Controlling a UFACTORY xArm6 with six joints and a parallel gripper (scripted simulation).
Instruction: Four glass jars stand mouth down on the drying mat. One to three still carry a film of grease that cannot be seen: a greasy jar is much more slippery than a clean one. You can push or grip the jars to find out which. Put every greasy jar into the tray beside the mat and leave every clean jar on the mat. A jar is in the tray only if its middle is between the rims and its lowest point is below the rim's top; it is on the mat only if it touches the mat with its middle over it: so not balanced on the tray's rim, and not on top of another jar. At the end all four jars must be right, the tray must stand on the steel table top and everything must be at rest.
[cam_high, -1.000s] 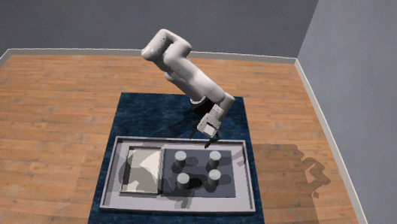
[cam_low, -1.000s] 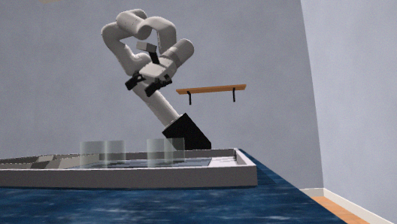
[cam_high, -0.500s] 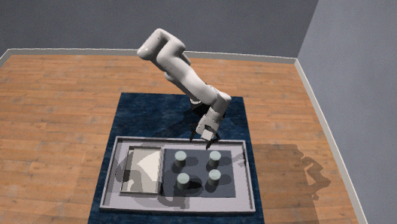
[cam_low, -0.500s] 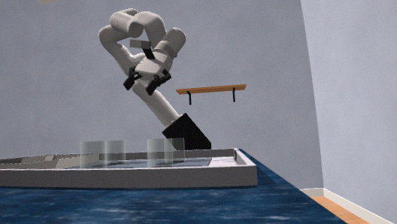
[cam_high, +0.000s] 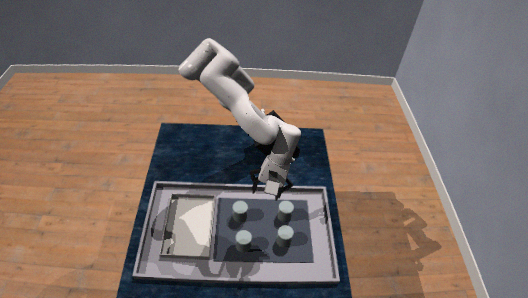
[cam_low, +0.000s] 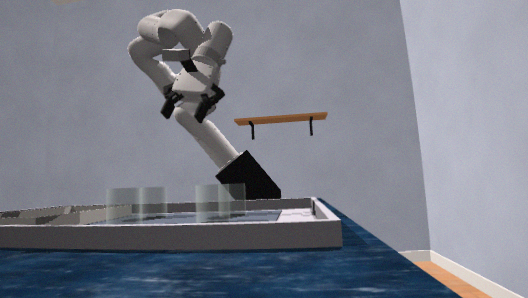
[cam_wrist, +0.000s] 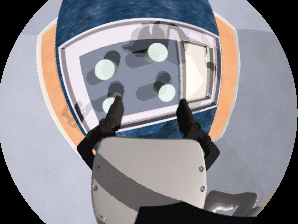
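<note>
Fingers (cam_high: 271, 191) (cam_low: 185, 111) wide open, up high! Below them, four jars (cam_high: 285, 209) (cam_low: 152, 202) (cam_wrist: 158, 52) stand on the dark mat (cam_high: 263, 225) (cam_low: 260, 216) (cam_wrist: 135, 77); beyond, wooden floor (cam_high: 400, 150) (cam_low: 450, 280) (cam_wrist: 227, 85), grey walls (cam_high: 150, 30) (cam_low: 350, 60) (cam_wrist: 265, 75).

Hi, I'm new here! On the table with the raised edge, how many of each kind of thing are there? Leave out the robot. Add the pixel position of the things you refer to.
Glass jars (cam_high: 285, 208) (cam_low: 123, 204) (cam_wrist: 158, 52): 4
Drying mat (cam_high: 264, 222) (cam_wrist: 134, 79): 1
Tray (cam_high: 186, 256) (cam_wrist: 195, 70): 1
Total: 6

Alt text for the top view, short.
Four pale jars stand on a dark mat, beside a tray holding no jars; a white robot arm reaches over with its gripper open.
</note>
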